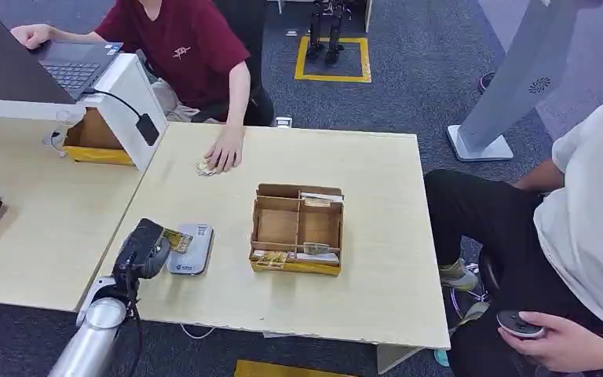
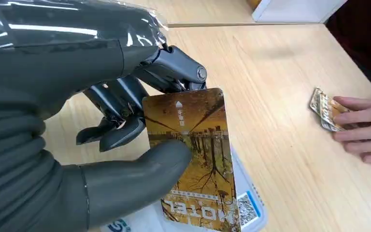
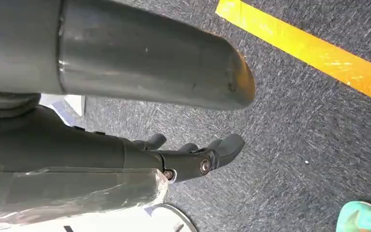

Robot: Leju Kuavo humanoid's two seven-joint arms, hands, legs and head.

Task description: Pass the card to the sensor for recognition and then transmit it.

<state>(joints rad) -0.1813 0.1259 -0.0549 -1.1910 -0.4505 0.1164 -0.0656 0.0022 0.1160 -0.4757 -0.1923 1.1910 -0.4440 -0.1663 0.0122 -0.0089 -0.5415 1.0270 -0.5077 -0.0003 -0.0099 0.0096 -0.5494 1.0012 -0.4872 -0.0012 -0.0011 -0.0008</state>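
Over sensor point(image 1: 191, 250) — left hand point(image 1: 143, 250), pinching card point(image 2: 193, 154)

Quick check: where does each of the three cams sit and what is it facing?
Head: high on the body, looking down at the table; left arm shows.
Left wrist: behind the left hand, which holds the card over the sensor.
Right wrist: behind the right hand, facing carpet.
Shared: head and left wrist both show card and sensor.

Sensor point(image 1: 191, 249) on table point(image 1: 377, 306), left of divided box point(image 1: 297, 229); card point(image 1: 177, 239) just above sensor.
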